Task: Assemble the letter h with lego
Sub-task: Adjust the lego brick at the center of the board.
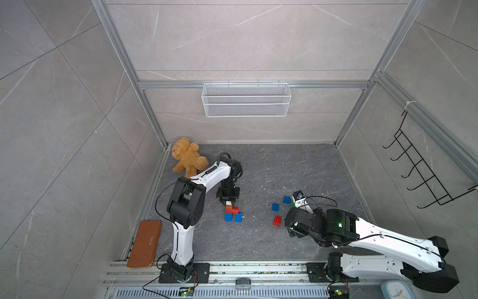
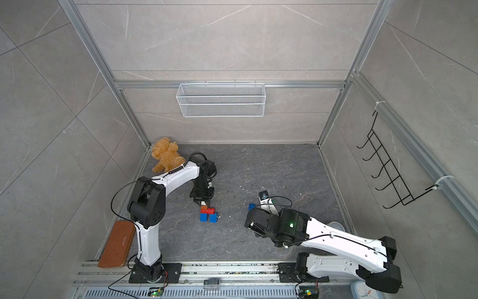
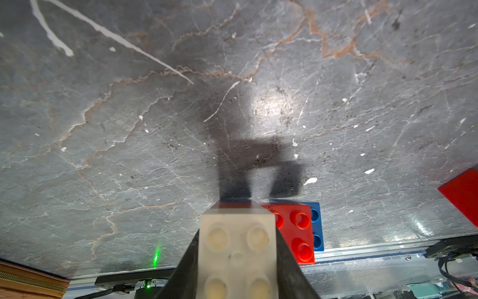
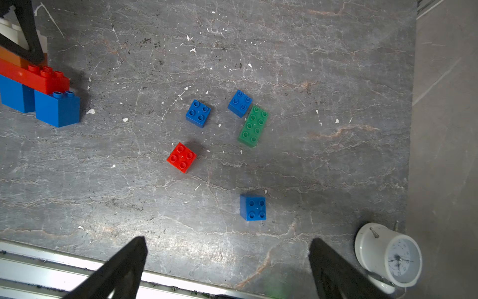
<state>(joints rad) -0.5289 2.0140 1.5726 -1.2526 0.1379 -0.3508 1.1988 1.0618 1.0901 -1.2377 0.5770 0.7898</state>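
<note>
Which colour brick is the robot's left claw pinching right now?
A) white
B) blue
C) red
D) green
A: the left gripper is shut on a white brick, which shows between its dark fingers in the left wrist view.

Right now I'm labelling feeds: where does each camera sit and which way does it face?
Top views: high at the near edge, looking down at the table; left arm and right arm show.
Left wrist: on the left arm, facing along the left gripper, shut on the white brick.
Right wrist: on the right arm, facing down at loose bricks; the open right gripper shows.
Shared: the long red brick appears in every view.
</note>
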